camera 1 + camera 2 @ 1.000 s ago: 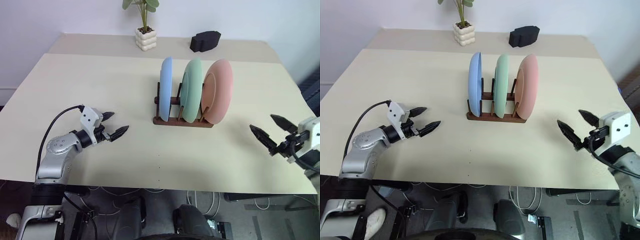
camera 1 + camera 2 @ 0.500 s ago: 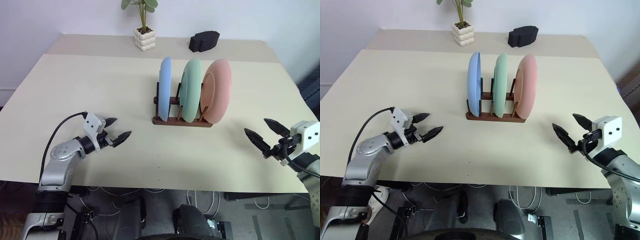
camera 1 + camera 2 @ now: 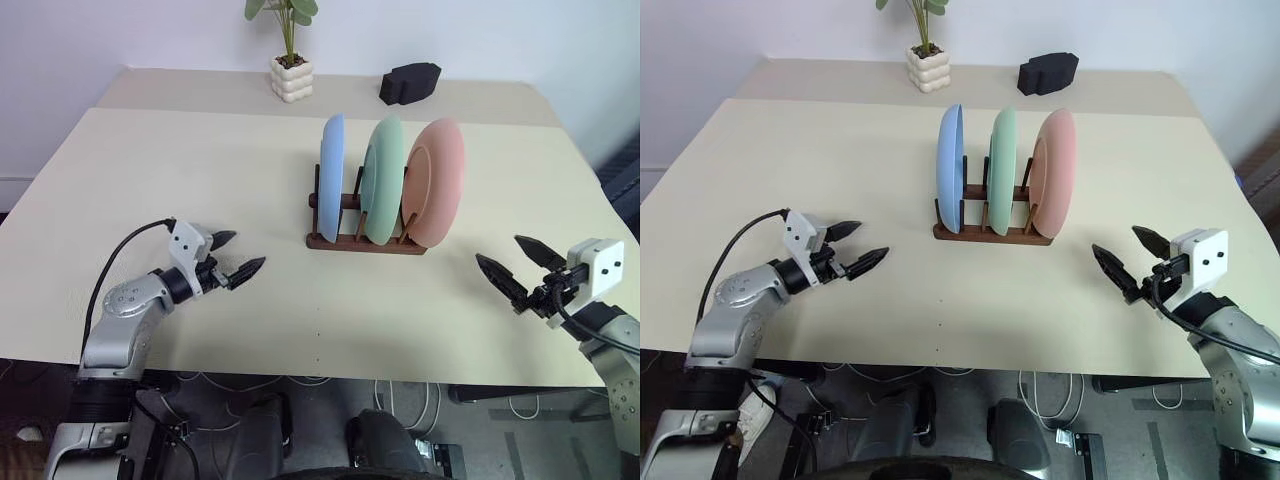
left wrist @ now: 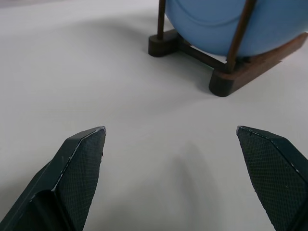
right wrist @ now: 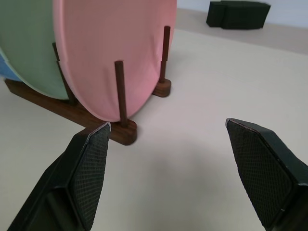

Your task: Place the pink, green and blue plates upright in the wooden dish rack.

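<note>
- Left eye view: wooden dish rack (image 3: 365, 242) near the middle of the cream desk (image 3: 200, 170), toward its far half, with three plates on edge between the pegs.
- Blue plate (image 3: 331, 177) at the rack's left end, green plate (image 3: 383, 180) in the middle slot, pink plate (image 3: 437, 183) at the right end; all three upright, side by side, each apart from its neighbour.
- Left pincer (image 3: 239, 256) low over the desk's near left part, released, black fingers spread, nothing between them; well apart from the rack and pointed toward it.
- Right pincer (image 3: 520, 268) over the desk's near right part, likewise released and empty, fingers wide, aimed toward the rack's pink end; near the rack but clear of it.
- Left wrist view: blue plate's lower curve behind a thin peg, rack's rail ends on the bare desk beyond the two spread fingertips (image 4: 82, 159).
- Right wrist view: pink plate in front, green plate behind it, dark pegs either side, rail foot on the desk.
- Along the desk's far edge: potted plant (image 3: 290, 60) in a white ribbed pot, and a black object (image 3: 410, 81) to its right.
</note>
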